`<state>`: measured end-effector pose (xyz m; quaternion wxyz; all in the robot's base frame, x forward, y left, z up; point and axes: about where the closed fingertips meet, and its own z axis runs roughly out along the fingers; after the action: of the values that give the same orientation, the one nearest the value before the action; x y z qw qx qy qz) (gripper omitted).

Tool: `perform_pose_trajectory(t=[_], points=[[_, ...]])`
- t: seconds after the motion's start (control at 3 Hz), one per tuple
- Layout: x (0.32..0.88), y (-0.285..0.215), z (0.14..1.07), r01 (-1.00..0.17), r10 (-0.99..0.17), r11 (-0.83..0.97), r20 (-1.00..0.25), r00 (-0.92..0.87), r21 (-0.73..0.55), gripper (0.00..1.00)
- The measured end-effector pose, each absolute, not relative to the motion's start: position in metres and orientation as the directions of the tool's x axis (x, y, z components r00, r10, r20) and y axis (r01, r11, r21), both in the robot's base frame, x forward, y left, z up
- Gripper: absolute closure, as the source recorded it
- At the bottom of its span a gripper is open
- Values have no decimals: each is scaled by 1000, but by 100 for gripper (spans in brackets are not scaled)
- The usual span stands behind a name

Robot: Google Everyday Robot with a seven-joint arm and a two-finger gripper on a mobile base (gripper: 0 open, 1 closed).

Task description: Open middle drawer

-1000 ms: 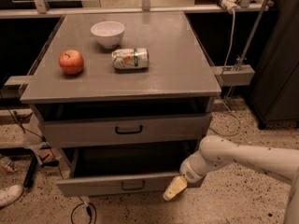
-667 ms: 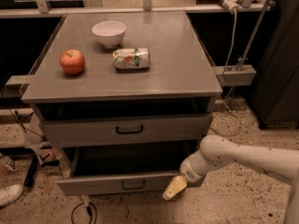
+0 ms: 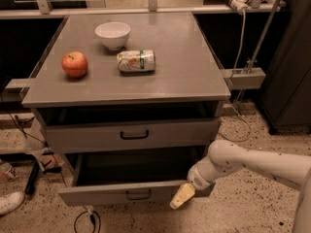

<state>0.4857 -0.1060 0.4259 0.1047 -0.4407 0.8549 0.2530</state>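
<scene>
The middle drawer point(image 3: 112, 194) is the lower grey drawer with a small dark loop handle point(image 3: 138, 194). It stands pulled out from the cabinet and its dark inside shows. My gripper point(image 3: 182, 196), tan-tipped on a white arm point(image 3: 243, 161) that comes in from the right, sits at the right part of that drawer's front panel, to the right of the handle. The taller-fronted drawer point(image 3: 133, 135) above it, with a wider handle, stands nearly flush.
On the grey cabinet top point(image 3: 184, 76) lie a red apple point(image 3: 74, 64), a white bowl point(image 3: 112, 34) and a can on its side point(image 3: 136, 60). Cables point(image 3: 82, 220) and a shoe point(image 3: 9, 203) lie on the floor at the left. A dark cabinet point(image 3: 291, 62) stands at the right.
</scene>
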Motion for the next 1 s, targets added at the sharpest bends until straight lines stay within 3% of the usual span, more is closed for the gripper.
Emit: perform_pose_trajectory(t=[0.33,1.0], points=[[499,-95,408,-819,-736,438,-376,-564,371,0],[473,-79,402,-838,-823,367,-278,-495,404,0]])
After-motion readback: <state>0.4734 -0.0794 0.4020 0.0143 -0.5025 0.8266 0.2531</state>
